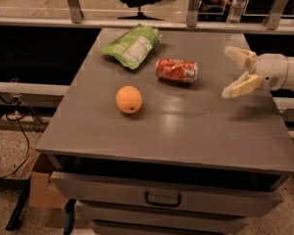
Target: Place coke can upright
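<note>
The coke can [177,70] is red with white markings and silver ends. It lies on its side on the grey table top [186,126], just right of the green snack bag [131,45]. My gripper [233,71] hovers at the right side of the table, well to the right of the can and apart from it. Its two pale fingers [240,86] are spread wide and hold nothing.
An orange [129,99] sits left of centre, in front of the can. A water bottle [236,3] stands behind the table on the ledge. Drawers with a black handle [162,199] are below the front edge. Cables run along the floor at the left.
</note>
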`<action>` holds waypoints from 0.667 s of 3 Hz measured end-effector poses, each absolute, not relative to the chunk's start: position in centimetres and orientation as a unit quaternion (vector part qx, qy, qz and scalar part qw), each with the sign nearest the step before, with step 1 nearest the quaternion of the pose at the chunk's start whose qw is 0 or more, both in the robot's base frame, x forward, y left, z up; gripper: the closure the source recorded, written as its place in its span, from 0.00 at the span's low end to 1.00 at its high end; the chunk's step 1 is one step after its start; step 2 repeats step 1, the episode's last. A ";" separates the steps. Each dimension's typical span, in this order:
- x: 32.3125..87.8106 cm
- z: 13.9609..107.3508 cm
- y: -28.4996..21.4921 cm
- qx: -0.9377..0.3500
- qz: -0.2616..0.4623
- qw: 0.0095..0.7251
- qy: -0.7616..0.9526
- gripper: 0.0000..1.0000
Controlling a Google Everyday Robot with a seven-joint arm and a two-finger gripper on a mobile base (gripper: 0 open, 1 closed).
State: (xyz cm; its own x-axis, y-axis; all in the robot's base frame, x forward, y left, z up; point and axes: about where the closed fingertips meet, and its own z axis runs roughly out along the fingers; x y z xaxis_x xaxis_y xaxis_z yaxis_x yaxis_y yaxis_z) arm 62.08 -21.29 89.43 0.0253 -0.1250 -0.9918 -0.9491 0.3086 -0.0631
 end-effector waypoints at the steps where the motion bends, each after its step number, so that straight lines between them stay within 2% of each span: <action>1: 60.5 90.1 -24.6 -0.440 0.327 0.556 0.624 0.00; 2: 60.5 90.1 -24.6 -0.440 0.327 0.556 0.624 0.00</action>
